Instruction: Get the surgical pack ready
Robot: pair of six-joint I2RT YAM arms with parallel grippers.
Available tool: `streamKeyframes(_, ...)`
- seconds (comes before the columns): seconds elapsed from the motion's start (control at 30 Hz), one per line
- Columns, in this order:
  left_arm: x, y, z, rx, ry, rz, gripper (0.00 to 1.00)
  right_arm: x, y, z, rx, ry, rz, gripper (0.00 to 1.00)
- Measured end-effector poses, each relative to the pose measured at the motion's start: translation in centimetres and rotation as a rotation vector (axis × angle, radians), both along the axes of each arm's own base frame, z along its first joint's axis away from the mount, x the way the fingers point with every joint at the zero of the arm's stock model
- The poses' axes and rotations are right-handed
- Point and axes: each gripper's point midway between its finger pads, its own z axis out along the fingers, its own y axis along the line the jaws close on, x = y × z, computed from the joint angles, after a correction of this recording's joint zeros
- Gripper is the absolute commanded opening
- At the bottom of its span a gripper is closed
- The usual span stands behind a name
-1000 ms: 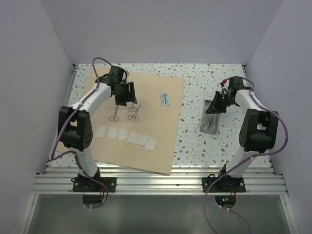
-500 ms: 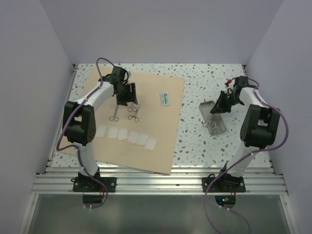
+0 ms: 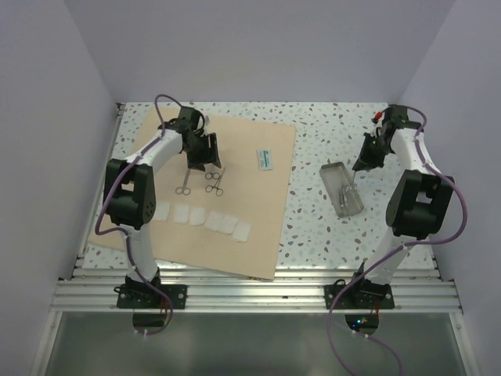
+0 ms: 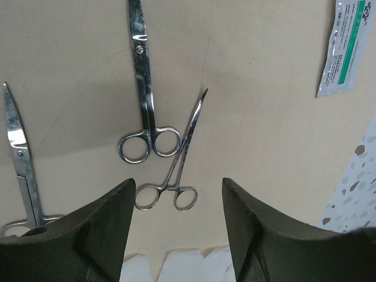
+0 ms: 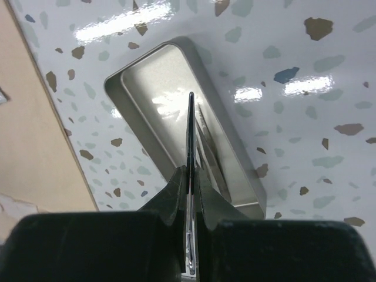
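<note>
Left tool (image 4: 176, 187) is hovering over the wrap sheet (image 3: 262, 204), fingers (image 4: 100, 229) spread wide, nothing between them. Under it, flat on the sheet, I've got one pair of scissors (image 4: 143, 82), with the curved forceps (image 4: 183, 150) right up against one of its finger rings. A second pair of scissors (image 4: 20, 158) lies apart from those two, on the same sheet. A row of gauze squares (image 3: 205, 218) sits nearer the sheet's front edge, and a white-and-green packet (image 3: 265, 160) lies close to its right edge.

Off the sheet to its right, the steel tray (image 3: 342, 188) rests on the bare speckled tabletop (image 3: 313, 125). Right tool (image 5: 189, 179) is above that tray, pinched narrow on a thin steel instrument (image 5: 190, 129). I see it edge-on, so I can't tell whether it's scissors or forceps. Its tip points down over the tray's inside; I can't tell if it touches the tray floor
</note>
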Motion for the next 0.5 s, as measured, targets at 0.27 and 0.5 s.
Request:
streamKeyframes(0.27, 1.9, 0.9, 0.1, -0.007, -0.011, 0.029, 0.69, -2.1, -1.0, -1.3, -0.066, 0.089, -0.01, 0.0)
streamKeyframes(0.5, 1.9, 1.1, 0.1, -0.007, -0.01, 0.032, 0.69, -4.6, 1.7, -3.9, -0.052, 0.183, 0.059, 0.0)
